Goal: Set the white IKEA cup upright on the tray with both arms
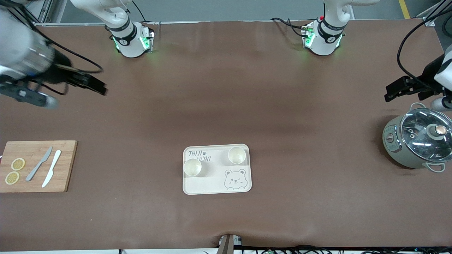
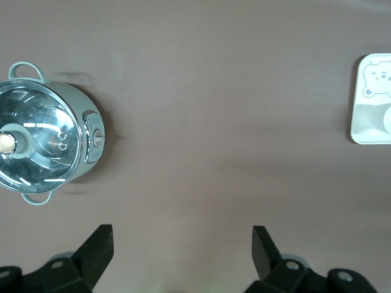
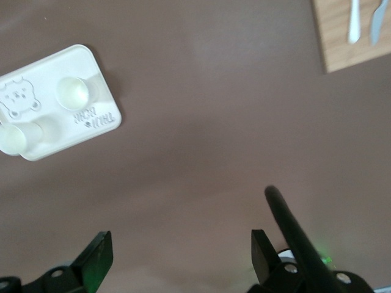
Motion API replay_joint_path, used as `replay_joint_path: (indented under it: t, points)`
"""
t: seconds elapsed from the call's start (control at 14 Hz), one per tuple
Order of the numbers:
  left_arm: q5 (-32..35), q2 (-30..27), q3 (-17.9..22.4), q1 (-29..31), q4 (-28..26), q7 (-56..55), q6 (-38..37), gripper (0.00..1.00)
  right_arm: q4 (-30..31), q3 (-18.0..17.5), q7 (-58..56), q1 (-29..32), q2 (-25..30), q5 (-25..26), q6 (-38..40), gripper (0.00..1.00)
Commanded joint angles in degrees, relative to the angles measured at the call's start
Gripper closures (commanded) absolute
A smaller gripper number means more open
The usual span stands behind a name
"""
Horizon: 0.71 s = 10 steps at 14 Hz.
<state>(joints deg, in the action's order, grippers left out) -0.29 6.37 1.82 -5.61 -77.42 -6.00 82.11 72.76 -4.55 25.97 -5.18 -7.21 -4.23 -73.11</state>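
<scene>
The cream bear tray (image 1: 215, 188) lies near the middle of the table, toward the front camera. Two white cups stand upright on it, mouths up: one (image 1: 192, 167) toward the right arm's end, one (image 1: 236, 155) toward the left arm's end. The tray and cups also show in the right wrist view (image 3: 101, 125), and the tray's edge in the left wrist view (image 2: 360, 131). My right gripper (image 1: 100, 86) is open and empty, up over bare table at the right arm's end. My left gripper (image 1: 390, 93) is open and empty, up above the table beside the pot.
A wooden cutting board (image 1: 67, 155) with two knives (image 1: 46, 167) and lemon slices (image 1: 16, 171) lies at the right arm's end. A grey-green pot with a glass lid (image 1: 416, 141) stands at the left arm's end. Brown table mat lies between them.
</scene>
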Motion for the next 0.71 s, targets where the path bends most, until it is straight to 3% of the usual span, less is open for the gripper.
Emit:
replay_joint_path:
  t: [0.0, 0.14, 0.21, 0.43, 0.64]
  points:
    - [0.29, -2.77, -0.41, 0.43, -1.76, 1.16, -0.81, 0.00, 16.05, -0.81, -9.17, 4.21, 13.06, 4.03, -5.00, 0.00]
    - [0.29, -2.86, -0.41, 0.43, -1.59, 1.16, -0.81, 0.00, 25.63, -0.72, -12.76, 4.47, 18.35, 6.77, -12.10, 0.00]
    - [0.29, -2.86, -0.33, 0.43, -1.50, 1.16, -0.81, 0.00, 27.50, -0.02, -17.05, 5.69, 19.15, 6.78, -14.49, 0.00]
    - [0.29, -2.68, -0.33, 0.34, -1.33, 0.99, -0.81, 0.00, 27.35, 1.65, -29.10, 9.91, 18.29, 6.25, -19.07, 0.00]
    - [0.29, -2.68, -0.41, -0.01, -1.33, 1.07, -0.81, 0.00, 26.65, 1.65, -30.02, 11.07, 16.27, 6.16, -20.58, 0.00]
